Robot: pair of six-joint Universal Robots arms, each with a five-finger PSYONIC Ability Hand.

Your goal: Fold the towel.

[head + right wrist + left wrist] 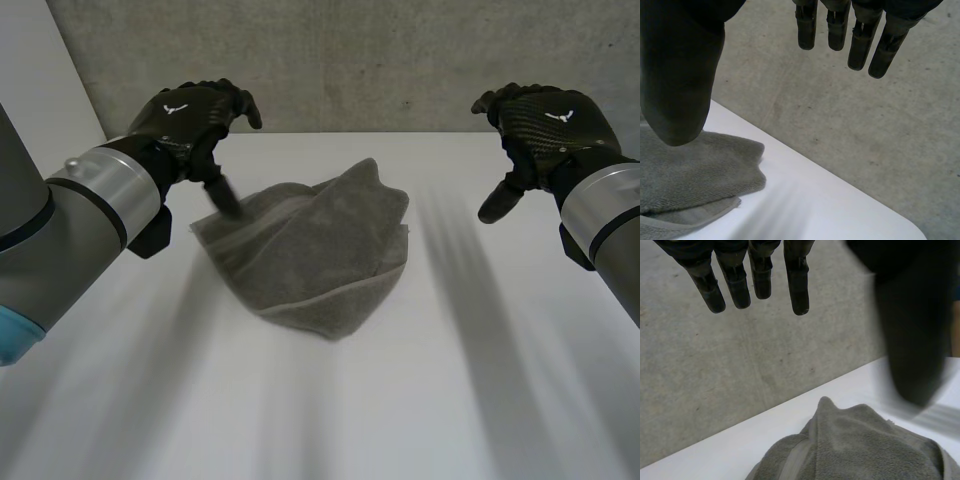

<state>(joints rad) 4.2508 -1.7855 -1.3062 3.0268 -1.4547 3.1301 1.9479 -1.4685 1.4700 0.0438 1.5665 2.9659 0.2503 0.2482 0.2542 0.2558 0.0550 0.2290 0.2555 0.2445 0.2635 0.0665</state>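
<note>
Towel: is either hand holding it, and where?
Nothing is held: left hand and right hand are open; the grey towel lies loose on the table.

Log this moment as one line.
grey terry towel: crumpled heap on white table | left hand: open, over its edge | right hand: open, apart from it

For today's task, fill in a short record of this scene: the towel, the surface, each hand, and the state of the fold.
towel: grey towel, bunched in a loose heap, not neatly folded
surface: white table
left hand: left hand open, fingers straight, raised by the towel's far-left edge; contact cannot be told
right hand: right hand open, raised beside the towel, apart from it
fold: not yet finished
</note>
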